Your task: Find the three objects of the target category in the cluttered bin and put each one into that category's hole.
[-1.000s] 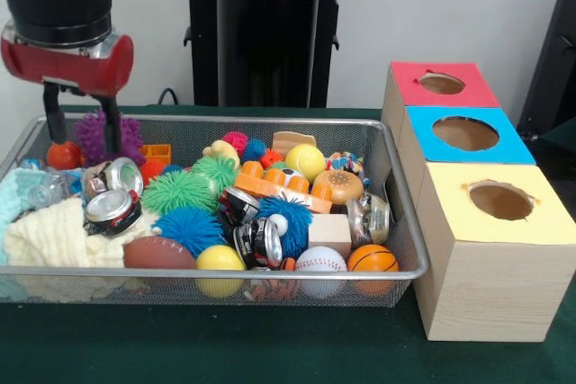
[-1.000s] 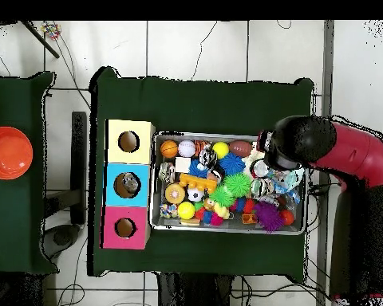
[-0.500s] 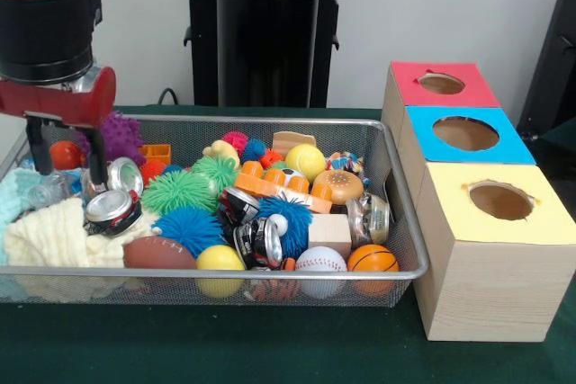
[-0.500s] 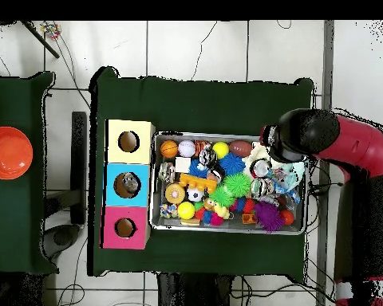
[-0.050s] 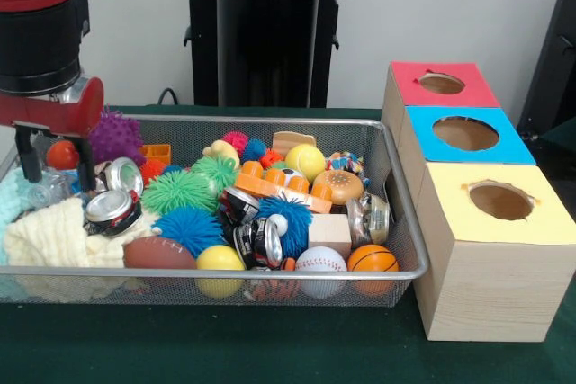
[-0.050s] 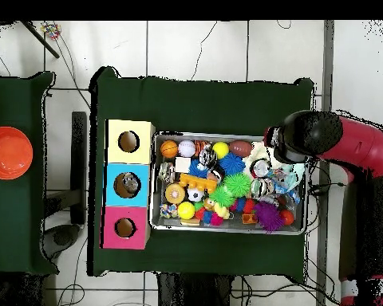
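Front view: gripper hangs over the wire bin at the end opposite the three boxes, fingers spread, nothing held, tips just above the crushed cans and cream cloth. Target category not stated; judged plastic bottles, as the tips straddle a clear one. More cans lie mid-bin, toward the boxes. Red box, blue box, yellow box stand beside the bin. Recommend: centre over the clear bottle, descend straight, avoid snagging cloth. Overhead view: arm's head covers the gripper at the bin corner farthest from the boxes; blue box hole appears to hold an item already. Bench otherwise unremarkable.
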`<action>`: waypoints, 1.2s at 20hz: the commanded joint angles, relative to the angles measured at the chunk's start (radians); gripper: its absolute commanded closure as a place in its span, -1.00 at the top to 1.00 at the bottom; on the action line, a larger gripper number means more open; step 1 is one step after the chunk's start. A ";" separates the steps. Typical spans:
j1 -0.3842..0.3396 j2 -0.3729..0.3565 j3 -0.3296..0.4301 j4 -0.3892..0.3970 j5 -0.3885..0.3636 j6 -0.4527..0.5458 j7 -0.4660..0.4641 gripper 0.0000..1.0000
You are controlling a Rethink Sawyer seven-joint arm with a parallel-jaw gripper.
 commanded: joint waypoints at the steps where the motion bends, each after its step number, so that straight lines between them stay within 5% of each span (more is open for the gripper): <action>1: -0.037 0.016 0.080 -0.042 -0.086 0.131 -0.387 1.00; 24: -0.144 -0.085 0.112 0.249 -0.037 0.024 -0.246 1.00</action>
